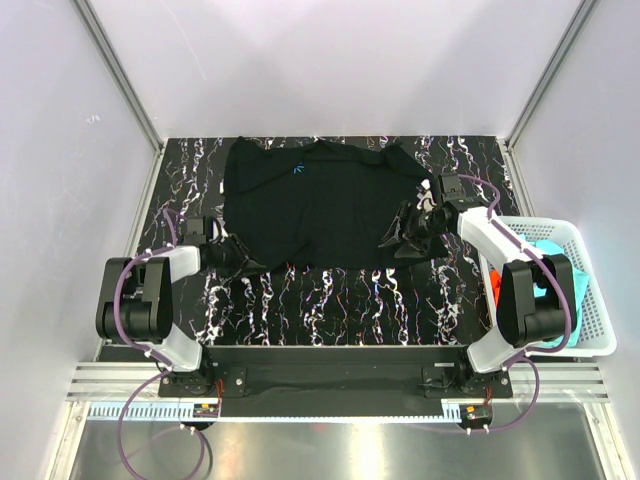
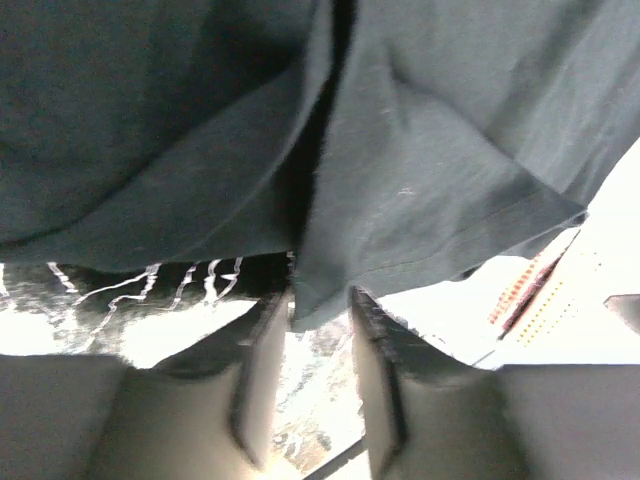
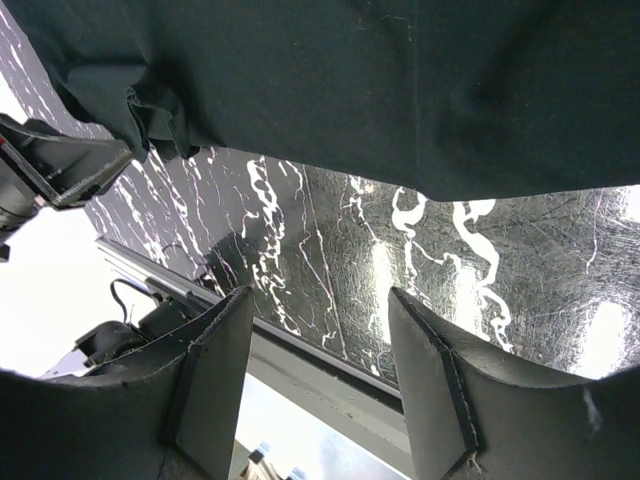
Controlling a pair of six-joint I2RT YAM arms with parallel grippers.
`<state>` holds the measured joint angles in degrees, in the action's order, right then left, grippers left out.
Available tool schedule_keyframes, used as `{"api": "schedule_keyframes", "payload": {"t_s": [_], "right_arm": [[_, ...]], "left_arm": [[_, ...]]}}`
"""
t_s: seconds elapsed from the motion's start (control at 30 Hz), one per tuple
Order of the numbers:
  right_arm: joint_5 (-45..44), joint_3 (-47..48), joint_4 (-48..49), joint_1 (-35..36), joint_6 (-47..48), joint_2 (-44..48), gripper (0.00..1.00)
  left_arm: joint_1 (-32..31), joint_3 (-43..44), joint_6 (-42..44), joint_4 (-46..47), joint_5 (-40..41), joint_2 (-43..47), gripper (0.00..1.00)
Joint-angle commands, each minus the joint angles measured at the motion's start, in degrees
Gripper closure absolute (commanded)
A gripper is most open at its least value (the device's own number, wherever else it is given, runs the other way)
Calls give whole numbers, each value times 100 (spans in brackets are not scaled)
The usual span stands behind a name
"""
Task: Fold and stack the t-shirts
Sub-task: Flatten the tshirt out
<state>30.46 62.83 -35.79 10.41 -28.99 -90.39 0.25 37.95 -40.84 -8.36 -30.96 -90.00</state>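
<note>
Because my left end effector [image 2: 320,305] straddles only a corner of the black shirt [image 2: 420,180] (clamped? cannot tell), slip likely; right end effector [image 3: 320,300] released.

Left gripper [image 2: 318,340]: my two fingers [image 2: 262,385] rise from the bottom edge with a gap between them. Black t-shirt [image 2: 420,150] fills the upper frame, and its hemmed corner dips between my fingertips. Pinched or only touching, I can't tell. Marbled black table [image 2: 150,285] shows beneath, at left.
</note>
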Motion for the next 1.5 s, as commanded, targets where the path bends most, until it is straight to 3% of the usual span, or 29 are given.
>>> {"api": "schedule_keyframes", "payload": {"t_s": [0.0, 0.3, 0.47, 0.67, 0.83, 1.07, 1.47], "right_arm": [[-180, -86, 151, -40, -176, 57, 37], [-997, -315, 213, -215, -1256, -58, 37], [-2171, -534, 345, -382, -1925, 144, 39], [-3809, -526, 433, -382, -2610, 267, 42], [-4995, -570, 441, -382, -2393, 364, 42], [-5269, -456, 406, -496, -1944, -101, 55], [-5120, -289, 591, -602, -1689, -717, 55]], "left_arm": [[1, -69, 50, -70, 108, -88, 68], [1, 63, 216, -192, 178, 17, 100], [1, 2, 269, -613, 231, 622, 100], [1, 273, 656, -1325, 494, 1949, 100], [1, 520, 841, -1659, 749, 2582, 100], [1, 695, 1060, -1906, 873, 2786, 100], [10, 959, 1218, -1950, 741, 2575, 100]]}}
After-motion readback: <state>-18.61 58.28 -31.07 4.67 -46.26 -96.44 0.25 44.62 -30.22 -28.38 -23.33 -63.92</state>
